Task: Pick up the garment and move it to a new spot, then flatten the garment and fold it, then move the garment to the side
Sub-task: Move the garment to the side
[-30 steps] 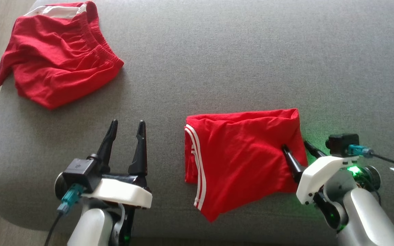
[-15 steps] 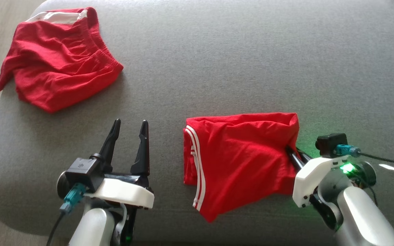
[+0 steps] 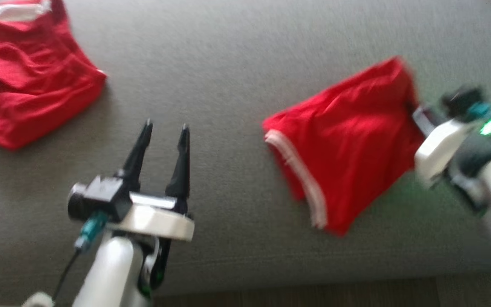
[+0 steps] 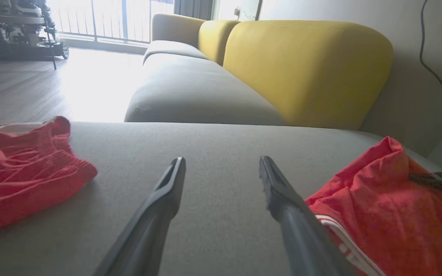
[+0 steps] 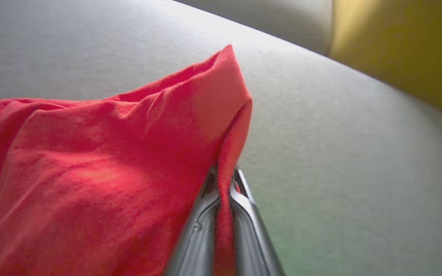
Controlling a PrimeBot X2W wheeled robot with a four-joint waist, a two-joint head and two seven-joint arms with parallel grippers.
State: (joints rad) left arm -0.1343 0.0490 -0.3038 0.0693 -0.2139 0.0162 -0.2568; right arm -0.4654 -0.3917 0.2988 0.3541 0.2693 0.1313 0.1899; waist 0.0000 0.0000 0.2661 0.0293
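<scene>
The grey cushion spans almost the whole head view, where motion blur softens every outline. A strip of wooden floor runs along the lower edge. In the left wrist view a yellow backrest rises at upper centre behind a further grey seat. The window at upper left is too washed out to read in detail.

The crumpled red garment lies at upper left of the head view, cut off by the top and left edges. A pale band along its top is only a smear.

The folded red garment is right of centre over the cushion, its upper right corner drawn up towards the right arm. Whether its lower edge rests on the cushion cannot be told. A white stripe edges its lower left side. In the left wrist view the bottom right corner of the frame cuts the garment off.

The right hand is clenched on that corner. In the right wrist view a fold of red cloth is pinched between the two closed fingers and stands up beyond their tips. In the head view the hand is a blur at the right edge.

The left hand, lower left of centre, is released, with fingers spread and holding nothing. It sits over bare cushion between the two garments.

A dark cable hangs on the wall at upper right of the left wrist view, cut off by the top edge.
</scene>
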